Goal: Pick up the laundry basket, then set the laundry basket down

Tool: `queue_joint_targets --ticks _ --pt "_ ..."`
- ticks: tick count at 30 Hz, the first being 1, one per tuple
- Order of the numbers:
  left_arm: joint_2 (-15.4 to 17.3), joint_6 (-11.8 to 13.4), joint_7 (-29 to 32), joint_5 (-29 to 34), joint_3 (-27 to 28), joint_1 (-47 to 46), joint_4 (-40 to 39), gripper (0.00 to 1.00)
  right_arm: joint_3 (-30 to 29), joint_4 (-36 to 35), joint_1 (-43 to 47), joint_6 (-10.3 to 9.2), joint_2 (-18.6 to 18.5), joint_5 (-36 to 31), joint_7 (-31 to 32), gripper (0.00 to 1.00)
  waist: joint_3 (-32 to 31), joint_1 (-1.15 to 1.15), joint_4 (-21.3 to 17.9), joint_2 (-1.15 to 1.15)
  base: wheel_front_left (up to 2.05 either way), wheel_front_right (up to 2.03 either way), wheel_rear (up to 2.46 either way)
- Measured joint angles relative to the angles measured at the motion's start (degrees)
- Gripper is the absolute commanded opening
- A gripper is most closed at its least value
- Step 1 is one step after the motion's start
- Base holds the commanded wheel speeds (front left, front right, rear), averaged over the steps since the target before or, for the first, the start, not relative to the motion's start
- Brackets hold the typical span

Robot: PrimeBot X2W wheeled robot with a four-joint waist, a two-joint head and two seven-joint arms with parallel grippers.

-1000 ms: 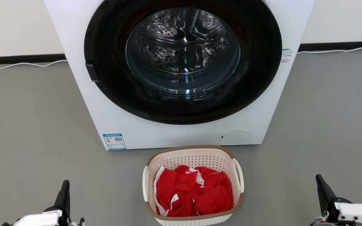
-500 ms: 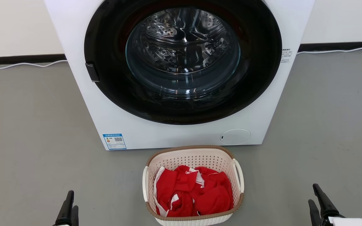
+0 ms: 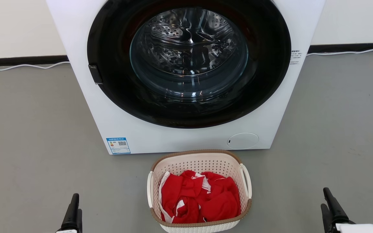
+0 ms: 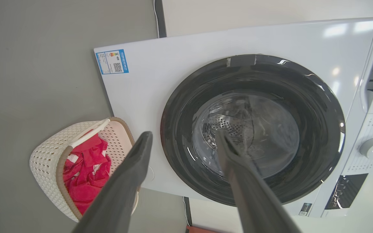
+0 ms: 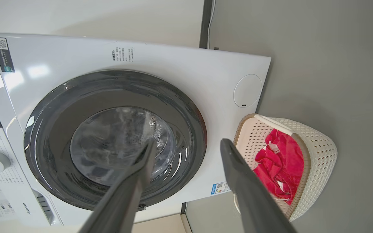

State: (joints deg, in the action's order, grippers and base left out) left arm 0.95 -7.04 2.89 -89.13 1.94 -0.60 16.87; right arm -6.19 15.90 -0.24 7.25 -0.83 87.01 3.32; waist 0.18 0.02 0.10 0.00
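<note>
The laundry basket [image 3: 199,162], cream-white and perforated with a brown rim, stands on the grey floor just in front of the washing machine. Red and white clothing [image 3: 202,197] lies inside it. My left gripper [image 3: 77,204] is low at the bottom left, well apart from the basket's left handle [image 3: 149,189]. My right gripper [image 3: 323,198] sits at the bottom right, equally far from the right handle [image 3: 247,181]. Both are open and hold nothing. In the left wrist view the basket [image 4: 45,152] lies beside my open gripper [image 4: 184,134]. The right wrist view has the basket [image 5: 324,150] beside that open gripper [image 5: 188,143].
A white front-loading washing machine [image 3: 180,139] with its round dark door shut [image 3: 189,61] stands directly behind the basket. A white cable [image 3: 24,66] runs along the wall's dark baseboard. Bare grey floor [image 3: 37,145] spreads on both sides of the basket.
Both grippers have sunk lower in the head view since a second ago, the left also shifting slightly right. The basket and machine have not moved.
</note>
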Motion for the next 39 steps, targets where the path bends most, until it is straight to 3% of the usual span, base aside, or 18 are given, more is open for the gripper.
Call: queue_joint_targets --ticks 17,39 --pt "0.12 0.0 -2.9 12.17 -0.97 0.0 -0.86 1.0 1.33 -2.16 0.5 0.0 -0.19 -17.41 -2.99 1.0 -0.19 0.0 0.35 0.0 0.0 0.0 0.0" --pt "0.38 1.0 -6.22 33.22 -4.52 0.0 -0.37 1.0 5.01 -2.38 0.44 0.0 -0.96 -40.57 -6.46 1.0 -0.18 -0.01 0.56 0.0 0.0 0.0 0.0"
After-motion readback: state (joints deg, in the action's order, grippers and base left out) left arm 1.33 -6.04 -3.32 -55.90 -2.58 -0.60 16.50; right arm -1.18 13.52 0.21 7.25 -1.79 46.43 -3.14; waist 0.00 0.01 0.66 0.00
